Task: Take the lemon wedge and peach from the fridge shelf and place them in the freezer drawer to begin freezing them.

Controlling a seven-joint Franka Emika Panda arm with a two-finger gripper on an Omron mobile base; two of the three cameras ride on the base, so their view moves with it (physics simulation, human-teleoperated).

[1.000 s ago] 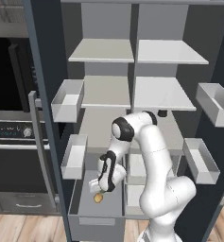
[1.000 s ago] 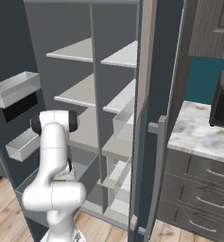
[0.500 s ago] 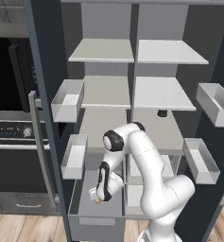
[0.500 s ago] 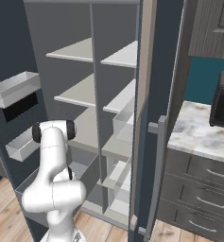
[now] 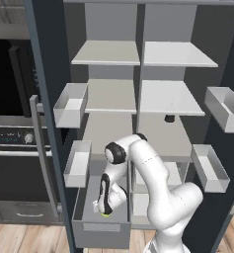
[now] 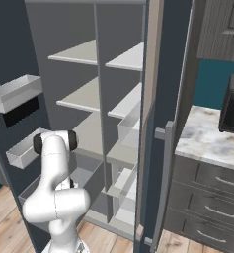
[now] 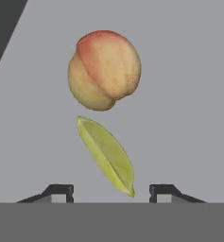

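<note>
Yellow-green lemon wedge [image 7: 107, 155] and peach [image 7: 104, 70] both on the grey floor of the freezer drawer [image 5: 101, 233].
I see my tool [image 7: 111, 193] parted just above the wedge, gripping nothing; the peach lies just beyond the wedge, barely apart from it.

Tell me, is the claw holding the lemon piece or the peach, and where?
Nothing is held. The claw is open, its tips apart, with the lemon wedge lying loose between them beside the peach on the freezer drawer floor.
</note>
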